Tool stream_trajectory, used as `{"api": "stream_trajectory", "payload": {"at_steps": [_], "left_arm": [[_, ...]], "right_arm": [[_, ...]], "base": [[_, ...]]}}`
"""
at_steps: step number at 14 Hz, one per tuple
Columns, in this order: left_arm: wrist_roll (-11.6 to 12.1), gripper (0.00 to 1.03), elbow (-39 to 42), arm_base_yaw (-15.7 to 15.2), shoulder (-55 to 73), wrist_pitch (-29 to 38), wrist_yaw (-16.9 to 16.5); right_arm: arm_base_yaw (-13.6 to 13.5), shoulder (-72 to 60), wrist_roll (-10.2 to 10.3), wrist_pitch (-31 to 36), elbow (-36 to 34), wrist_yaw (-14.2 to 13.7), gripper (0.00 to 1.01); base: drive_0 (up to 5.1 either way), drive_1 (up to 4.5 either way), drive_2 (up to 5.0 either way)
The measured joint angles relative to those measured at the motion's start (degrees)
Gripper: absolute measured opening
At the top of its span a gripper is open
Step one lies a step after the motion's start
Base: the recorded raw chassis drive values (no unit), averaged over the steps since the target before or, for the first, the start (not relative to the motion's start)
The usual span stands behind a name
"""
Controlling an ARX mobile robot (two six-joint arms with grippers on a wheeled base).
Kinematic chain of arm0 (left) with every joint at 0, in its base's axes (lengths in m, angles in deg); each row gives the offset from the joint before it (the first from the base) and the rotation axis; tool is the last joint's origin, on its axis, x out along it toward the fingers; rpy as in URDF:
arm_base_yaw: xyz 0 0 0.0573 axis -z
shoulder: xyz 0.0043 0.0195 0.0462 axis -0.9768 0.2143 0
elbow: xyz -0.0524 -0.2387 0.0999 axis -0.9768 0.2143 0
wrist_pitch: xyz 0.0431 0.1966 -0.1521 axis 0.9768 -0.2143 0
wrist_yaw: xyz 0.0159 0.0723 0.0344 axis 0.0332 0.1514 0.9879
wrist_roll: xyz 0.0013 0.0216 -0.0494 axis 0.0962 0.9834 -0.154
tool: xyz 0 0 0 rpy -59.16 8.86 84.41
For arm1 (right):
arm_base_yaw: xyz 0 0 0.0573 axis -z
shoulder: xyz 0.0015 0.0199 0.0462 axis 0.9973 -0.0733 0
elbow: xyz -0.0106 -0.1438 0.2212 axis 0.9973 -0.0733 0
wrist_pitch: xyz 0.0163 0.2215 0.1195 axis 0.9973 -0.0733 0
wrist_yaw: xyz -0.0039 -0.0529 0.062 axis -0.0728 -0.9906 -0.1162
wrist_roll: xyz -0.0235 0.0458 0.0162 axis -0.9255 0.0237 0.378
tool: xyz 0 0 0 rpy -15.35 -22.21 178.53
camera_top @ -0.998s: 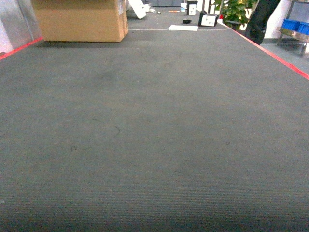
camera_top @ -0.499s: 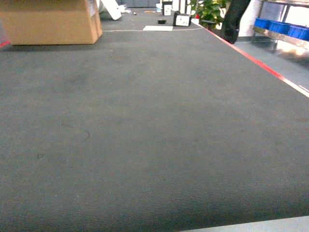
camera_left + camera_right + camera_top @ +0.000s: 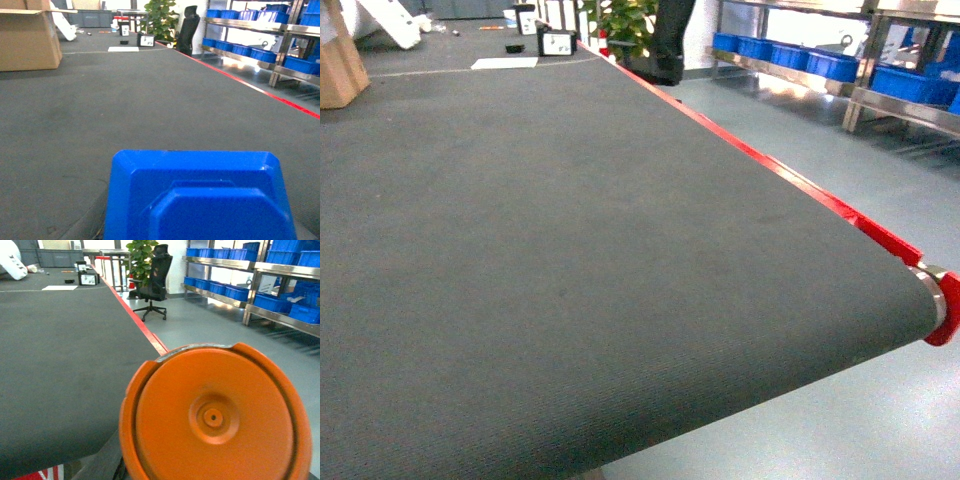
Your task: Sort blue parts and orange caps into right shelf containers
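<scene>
1 dark belt, shelf beyond

The head view has been swung to the right across the dark belt surface: the cardboard box, earlier seen whole at far left-centre, is now cut off at the far left edge. The red edge strip, previously confined to the far right, is now seen running diagonally through the frame, and the belt's near right end roller, not visible before, has been brought into view. The shelf with its containers, earlier only glimpsed at the far right corner, is now seen across the far right, with grey floor exposed beside the belt.
</scene>
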Motion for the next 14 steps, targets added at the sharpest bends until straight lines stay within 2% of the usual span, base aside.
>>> {"api": "stream_trajectory", "payload": {"at_steps": [14], "left_arm": [[0.00,0.43,0.00,0.00,0.00,0.00,-0.02]], "right_arm": [[0.00,0.00,0.00,0.02,0.00,0.00,0.43]], "base": [[-1.7,-1.66,-1.7]]}}
